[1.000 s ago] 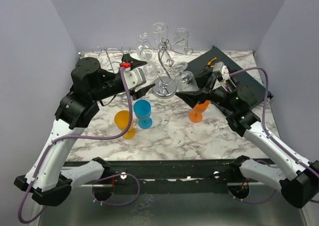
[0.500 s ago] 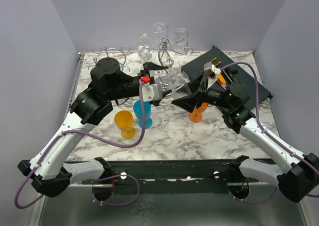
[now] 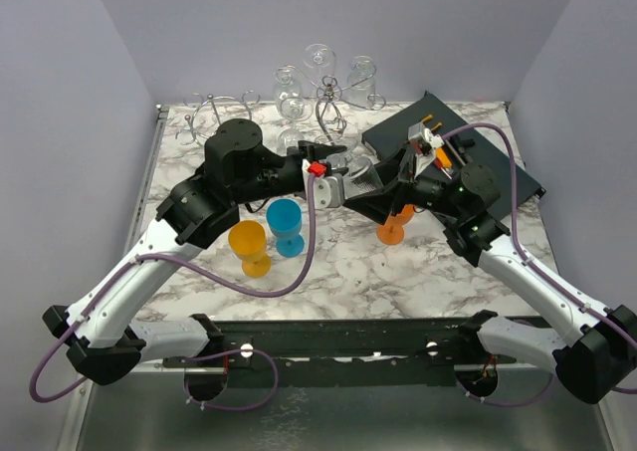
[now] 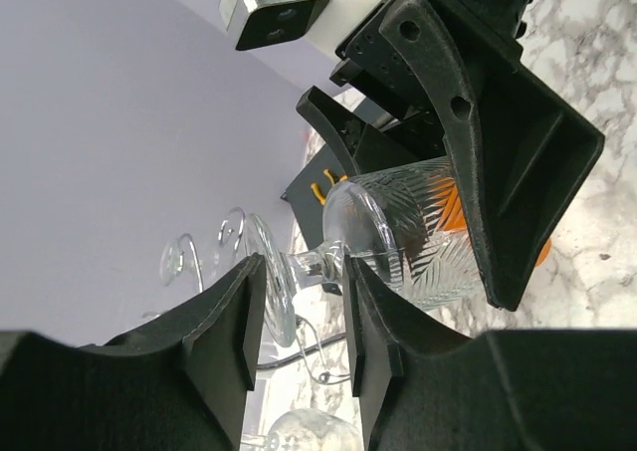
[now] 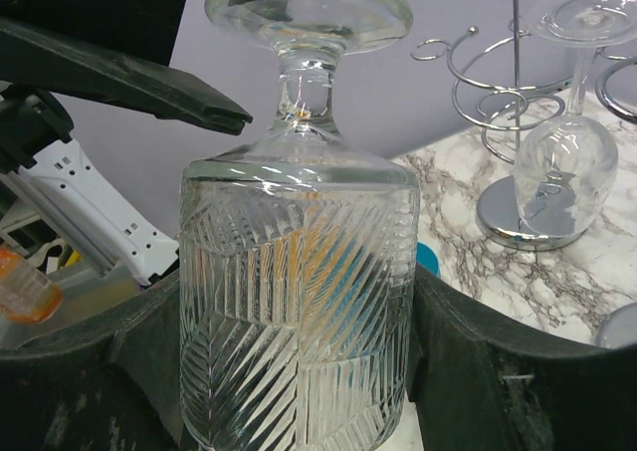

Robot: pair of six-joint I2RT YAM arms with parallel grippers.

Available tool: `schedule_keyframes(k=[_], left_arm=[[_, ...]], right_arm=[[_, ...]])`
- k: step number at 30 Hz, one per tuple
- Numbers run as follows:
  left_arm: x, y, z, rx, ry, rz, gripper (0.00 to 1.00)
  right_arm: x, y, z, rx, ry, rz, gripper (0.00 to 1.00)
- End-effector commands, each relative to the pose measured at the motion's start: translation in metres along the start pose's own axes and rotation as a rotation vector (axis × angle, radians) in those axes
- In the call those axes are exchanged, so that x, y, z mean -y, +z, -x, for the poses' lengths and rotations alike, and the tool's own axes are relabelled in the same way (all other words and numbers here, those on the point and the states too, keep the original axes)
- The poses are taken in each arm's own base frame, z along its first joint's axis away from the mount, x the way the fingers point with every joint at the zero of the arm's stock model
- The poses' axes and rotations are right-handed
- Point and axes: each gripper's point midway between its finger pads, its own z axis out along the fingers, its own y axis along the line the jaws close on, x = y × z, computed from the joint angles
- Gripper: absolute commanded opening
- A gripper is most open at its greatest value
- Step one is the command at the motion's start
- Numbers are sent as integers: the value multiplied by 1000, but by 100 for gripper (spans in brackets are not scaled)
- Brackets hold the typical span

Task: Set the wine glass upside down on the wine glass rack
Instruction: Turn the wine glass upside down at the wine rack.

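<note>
The clear ribbed wine glass [image 5: 299, 302] is held by its bowl in my right gripper [image 5: 299, 337], foot pointing away from the wrist, above the table's middle [image 3: 363, 177]. My left gripper [image 4: 304, 272] has come to the glass's stem end. Its fingertips stand on either side of the short stem [image 4: 320, 262], between foot and bowl, with gaps showing; the jaws are partly narrowed and still apart. In the overhead view the left gripper [image 3: 338, 167] meets the glass from the left. The chrome wine glass rack [image 3: 328, 103] stands at the back with clear glasses hanging upside down.
A blue cup [image 3: 285, 224], a yellow cup [image 3: 248, 247] and an orange cup [image 3: 395, 227] stand mid-table under the arms. A dark tray [image 3: 498, 162] lies back right. A second wire rack [image 3: 214, 112] stands back left. A hanging glass [image 5: 567, 162] is beside the rack post.
The left arm swung right from beside the rack to the glass held by the right gripper, and its jaws narrowed around the stem. The right arm lowered the glass slightly, then held still.
</note>
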Motion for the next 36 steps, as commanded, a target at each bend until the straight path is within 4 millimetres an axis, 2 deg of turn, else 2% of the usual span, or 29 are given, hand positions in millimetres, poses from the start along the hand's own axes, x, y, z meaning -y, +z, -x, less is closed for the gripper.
schedule_keyframes(k=[1, 5, 9, 13, 14, 16, 17, 19, 20, 27, 36], left_arm=[[-2, 6, -3, -34, 46, 14, 40], [-10, 12, -3, -52, 59, 32, 26], [-17, 13, 5, -46, 93, 51, 0], [-15, 9, 7, -45, 138, 54, 0], [-13, 9, 8, -42, 153, 49, 0], [-10, 7, 8, -41, 188, 43, 0], [-8, 6, 8, -40, 213, 40, 0], [-5, 3, 9, -33, 259, 34, 0], [-4, 2, 10, -29, 274, 33, 0], [0, -5, 17, 1, 382, 31, 0], [-4, -11, 29, 44, 449, 75, 0]], right_arm=[[-16, 7, 32, 87, -79, 57, 1], [-16, 14, 31, 84, -79, 76, 7], [-12, 16, 20, 57, -48, 75, 20], [-8, 15, 15, 48, -18, 58, 33], [-8, 15, 15, 47, -12, 56, 39], [-7, 15, 15, 46, 11, 45, 60], [-8, 16, 16, 37, 21, 46, 68], [-7, 17, 15, -1, 32, 36, 93], [-6, 18, 16, -19, 36, 30, 100], [-6, 14, 19, -95, 13, -9, 100], [-17, 2, -8, -205, -21, 63, 100]])
